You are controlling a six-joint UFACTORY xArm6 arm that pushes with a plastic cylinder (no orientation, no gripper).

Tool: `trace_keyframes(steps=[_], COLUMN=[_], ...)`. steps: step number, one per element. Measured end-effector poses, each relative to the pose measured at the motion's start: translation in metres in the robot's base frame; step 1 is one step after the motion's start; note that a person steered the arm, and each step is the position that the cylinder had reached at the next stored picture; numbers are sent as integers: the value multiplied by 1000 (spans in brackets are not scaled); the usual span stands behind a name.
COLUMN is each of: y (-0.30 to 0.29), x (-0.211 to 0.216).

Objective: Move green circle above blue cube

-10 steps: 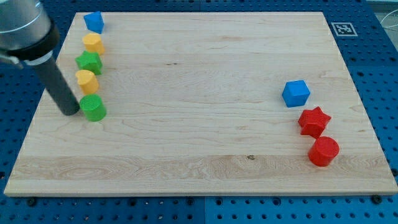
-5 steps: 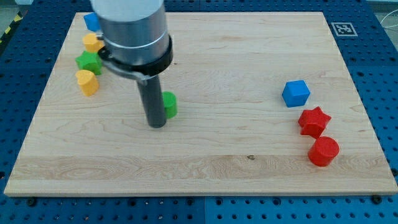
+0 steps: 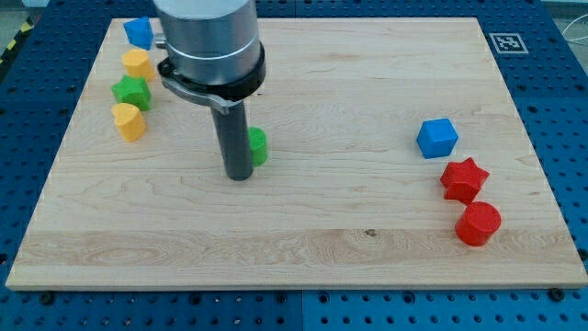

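Your tip (image 3: 239,175) is a plain rod, no hand to open or close. It touches green circle (image 3: 258,146) on circle's left. Blue cube (image 3: 436,138) lies far right on counter (image 3: 367,92); you'd push right, slightly up.

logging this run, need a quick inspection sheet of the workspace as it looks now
surface: wooden board on a blue pegboard, fiducial tag at the board's top right corner
job's things: green circle left of board centre, partly hidden by the rod; blue cube far off at the view's right
clutter: red star and red cylinder below the blue cube; at top left a second blue block, yellow block, green block, yellow block
claw: none fitted; my tip sits against the green circle's left side
cables: a thin pale one at top right, beyond the board
surroundings: yellow-black tape at top left
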State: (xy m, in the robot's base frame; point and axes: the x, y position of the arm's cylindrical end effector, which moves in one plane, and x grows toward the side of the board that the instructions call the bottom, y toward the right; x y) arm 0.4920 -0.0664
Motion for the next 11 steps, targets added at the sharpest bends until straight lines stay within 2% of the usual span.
trace_keyframes(steps=[2, 4, 5, 7, 8, 9, 11], y=[13, -2, 45, 97, 133, 146, 206], x=[-38, -77, -67, -69, -90, -105, -121])
